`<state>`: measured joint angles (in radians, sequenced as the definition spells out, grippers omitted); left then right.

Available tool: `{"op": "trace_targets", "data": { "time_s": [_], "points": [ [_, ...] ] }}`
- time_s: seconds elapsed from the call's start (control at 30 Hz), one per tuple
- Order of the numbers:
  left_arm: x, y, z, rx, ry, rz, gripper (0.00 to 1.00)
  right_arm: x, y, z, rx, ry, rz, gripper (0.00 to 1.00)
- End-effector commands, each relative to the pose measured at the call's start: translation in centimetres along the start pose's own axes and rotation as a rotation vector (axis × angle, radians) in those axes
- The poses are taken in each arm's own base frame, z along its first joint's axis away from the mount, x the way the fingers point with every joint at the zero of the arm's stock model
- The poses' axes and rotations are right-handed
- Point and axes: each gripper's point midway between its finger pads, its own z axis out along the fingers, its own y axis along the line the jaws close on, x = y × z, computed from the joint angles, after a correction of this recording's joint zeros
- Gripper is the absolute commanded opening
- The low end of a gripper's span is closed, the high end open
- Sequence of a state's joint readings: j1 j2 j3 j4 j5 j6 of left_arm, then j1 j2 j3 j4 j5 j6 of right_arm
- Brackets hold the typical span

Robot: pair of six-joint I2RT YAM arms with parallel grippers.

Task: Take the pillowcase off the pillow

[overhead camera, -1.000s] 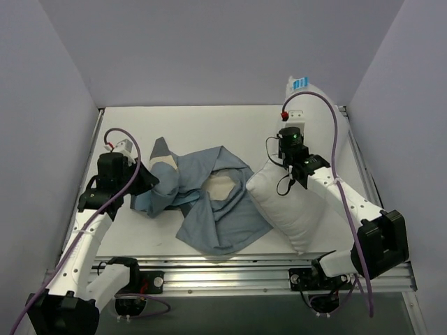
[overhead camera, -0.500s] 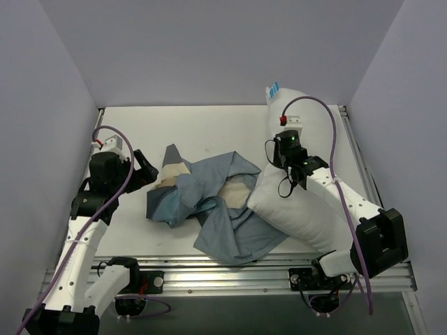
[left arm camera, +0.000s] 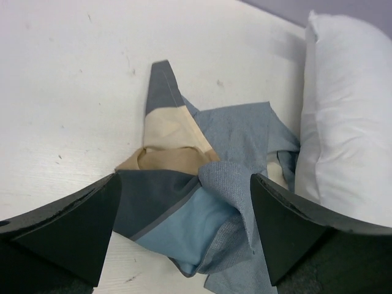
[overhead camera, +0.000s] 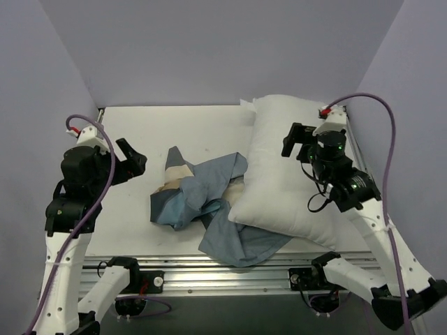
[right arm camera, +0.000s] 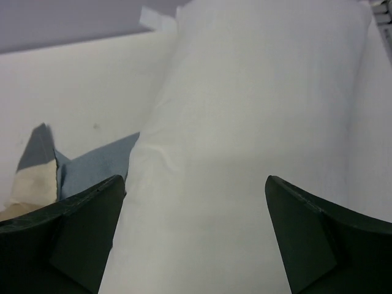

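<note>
The white table (overhead camera: pixel 202 129) is taken up mostly on its right half by the pillow (overhead camera: pixel 286 167), which is laid flat and bare, running from the far edge down toward the near rail, with blue fabric seen only at its near left edge. The pillowcase (overhead camera: pixel 209 202) is found crumpled in a heap at the middle of the table, just left of the pillow, its tan and cream stripes turned up at the left end and its plain grey-blue side elsewhere. One fold of it is trapped under the pillow's near left edge, so the two are touching there. The removal is therefore judged to be done, or all but done: the pillow is out of its cover, and at most the pinned fold is left to be drawn free so that the two lie apart. The left gripper (left arm camera: pixel 185 180) is held high to the left of the crumpled fabric with its jaws spread wide, and nothing is caught between them. The right gripper (right arm camera: pixel 195 180) is poised over the pillow, likewise spread wide and gripping nothing; whether the pillow is brushed by it cannot be told. A small white tag (overhead camera: pixel 246 105) is seen at the pillow's far left corner.
</note>
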<state>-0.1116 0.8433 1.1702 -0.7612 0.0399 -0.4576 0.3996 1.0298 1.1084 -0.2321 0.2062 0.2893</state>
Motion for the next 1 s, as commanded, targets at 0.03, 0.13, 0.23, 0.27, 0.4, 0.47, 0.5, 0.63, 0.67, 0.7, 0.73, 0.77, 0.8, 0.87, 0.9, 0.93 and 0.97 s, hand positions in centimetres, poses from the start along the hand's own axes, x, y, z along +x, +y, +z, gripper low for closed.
{"op": "trace_targets", "data": {
  "time_s": [0.03,0.13,0.23,0.27,0.4,0.47,0.5,0.63,0.67,0.7,0.73,0.77,0.8,0.87,0.9,0.93,0.97],
  "points": [
    [-4.4,0.0,-5.0,-0.044,-0.159,0.07,0.94,-6.4,-2.9,-6.4,0.103,-0.19,0.055,0.95],
    [-6.7,0.1,-8.3,-0.069,-0.261,0.101,0.94,-9.2,-5.0,-10.2,0.167,-0.294,0.071,0.96],
    [-8.6,0.4,-11.5,-0.102,-0.359,0.121,0.94,-11.0,-6.6,-13.3,0.216,-0.369,0.07,0.98],
    [-9.1,0.4,-12.9,-0.102,-0.402,0.123,0.94,-11.6,-7.1,-14.8,0.219,-0.403,0.083,0.99],
    [-10.7,0.9,-17.6,-0.129,-0.534,0.137,0.94,-12.9,-9.0,-19.2,0.248,-0.501,0.096,1.0],
    [-11.1,1.3,-19.8,-0.146,-0.595,0.138,0.94,-13.2,-10.1,-21.3,0.264,-0.549,0.098,1.0],
    [-11.2,1.5,-20.5,-0.152,-0.613,0.139,0.94,-13.1,-10.4,-21.8,0.273,-0.558,0.099,1.0],
    [-11.0,2.4,-22.5,-0.187,-0.644,0.137,0.94,-12.3,-12.1,-24.4,0.299,-0.606,0.113,1.0],
    [-10.9,2.5,-22.8,-0.187,-0.648,0.136,0.94,-12.0,-12.5,-24.8,0.31,-0.613,0.119,1.0],
    [-10.9,2.6,-22.9,-0.188,-0.652,0.132,0.94,-11.8,-12.8,-25.1,0.317,-0.618,0.121,1.0],
    [-10.7,2.6,-23.2,-0.184,-0.658,0.128,0.94,-11.5,-13.2,-25.8,0.316,-0.635,0.133,1.0],
    [-10.6,2.7,-23.3,-0.178,-0.656,0.126,0.94,-11.2,-13.4,-25.9,0.32,-0.636,0.135,1.0],
    [-10.4,2.7,-23.2,-0.178,-0.652,0.126,0.94,-11.1,-13.7,-26.3,0.328,-0.644,0.141,1.0],
    [-10.1,3.0,-23.1,-0.182,-0.647,0.123,0.94,-10.8,-14.0,-26.7,0.33,-0.655,0.147,1.0],
    [-9.9,3.1,-22.8,-0.185,-0.637,0.122,0.94,-10.7,-14.2,-26.9,0.336,-0.66,0.152,1.0],
    [-9.7,3.2,-22.8,-0.183,-0.634,0.121,0.94,-10.7,-14.3,-27.1,0.334,-0.664,0.154,1.0],
    [-9.6,3.2,-22.6,-0.179,-0.628,0.12,0.94,-10.8,-14.3,-27.1,0.334,-0.668,0.158,1.0]
  ]
}}
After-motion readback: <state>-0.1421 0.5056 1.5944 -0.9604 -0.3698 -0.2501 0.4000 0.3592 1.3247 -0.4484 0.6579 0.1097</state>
